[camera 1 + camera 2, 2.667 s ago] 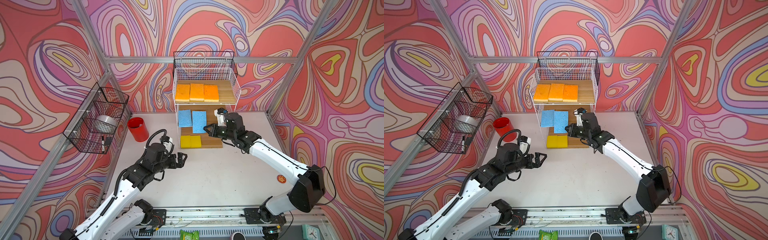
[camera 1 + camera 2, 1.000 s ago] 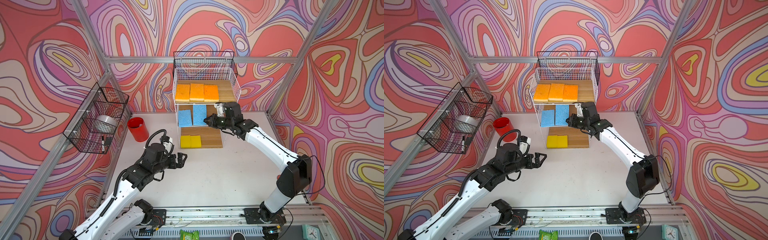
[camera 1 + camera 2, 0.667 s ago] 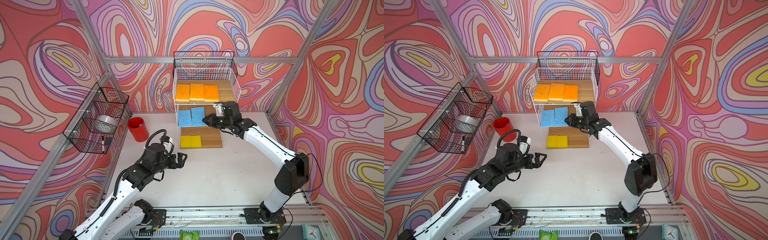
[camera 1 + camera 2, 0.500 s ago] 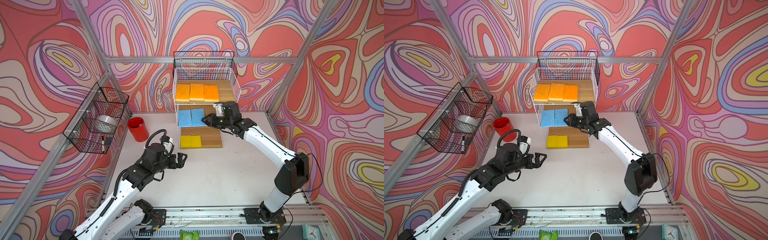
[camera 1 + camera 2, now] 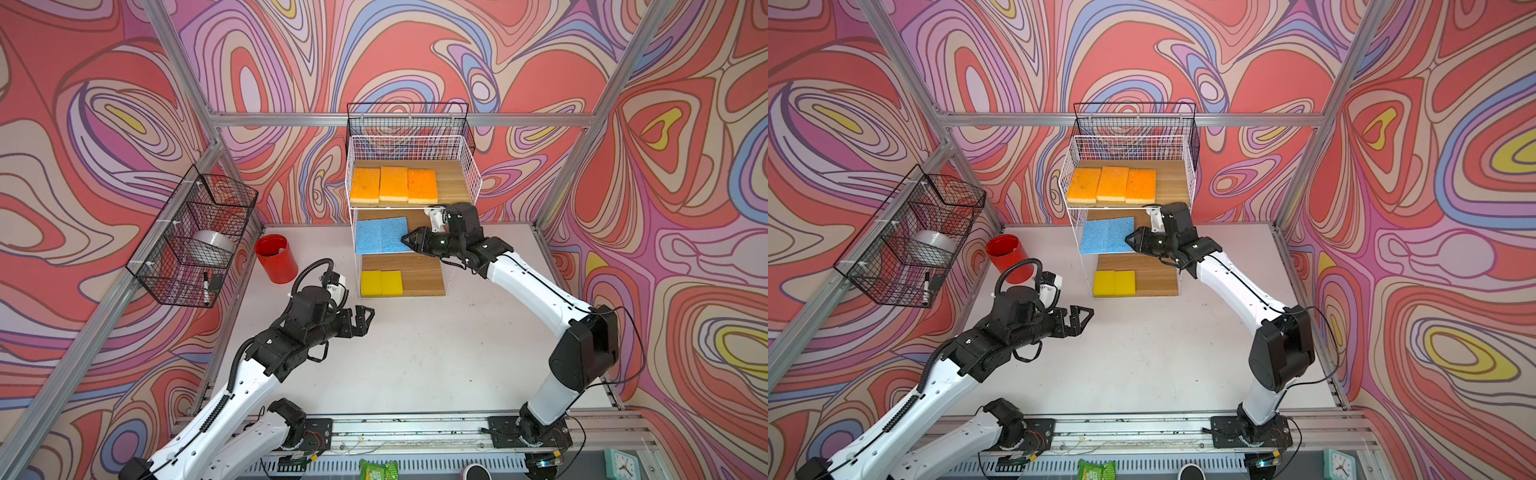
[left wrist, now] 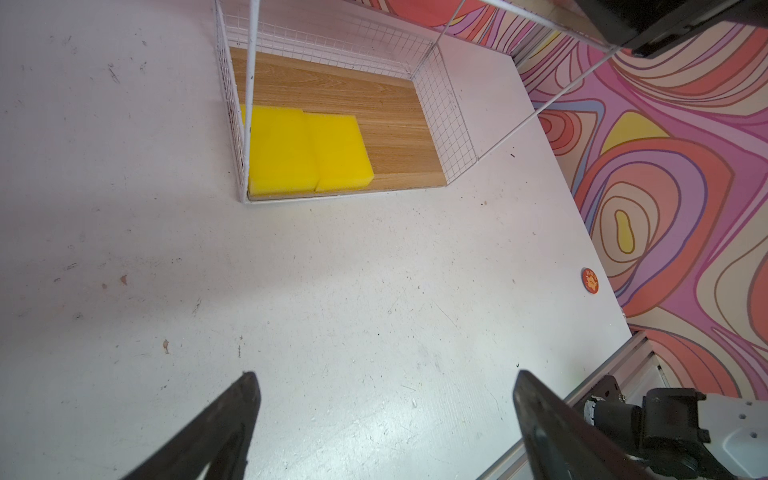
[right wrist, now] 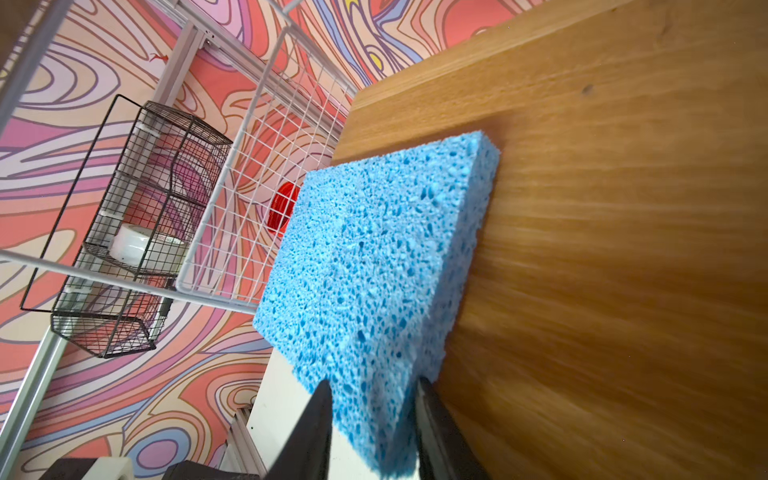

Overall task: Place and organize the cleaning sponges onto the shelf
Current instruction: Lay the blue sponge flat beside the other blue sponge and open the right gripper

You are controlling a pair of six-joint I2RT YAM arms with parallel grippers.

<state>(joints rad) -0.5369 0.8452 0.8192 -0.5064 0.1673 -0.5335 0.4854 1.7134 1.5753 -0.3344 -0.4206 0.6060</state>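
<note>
Nearest, left claw: jaws wide apart, empty, above the table. Beyond, shelf at the back wall.

Bottom board: two yellow sponges, side by side and touching, at the left front corner.

Middle board: two blue sponges side by side on the left. Right claw with fingers either side of the right one's near edge. Gripping or only straddling, cannot tell.

Top board: three orange sponges in a row, edges touching.

Left of the shelf, red cup, upright. On the left frame, black basket with tape roll and marker. Behind the shelf top, another black basket.

White table, scuffed. Walls swirled red, pink, purple.
</note>
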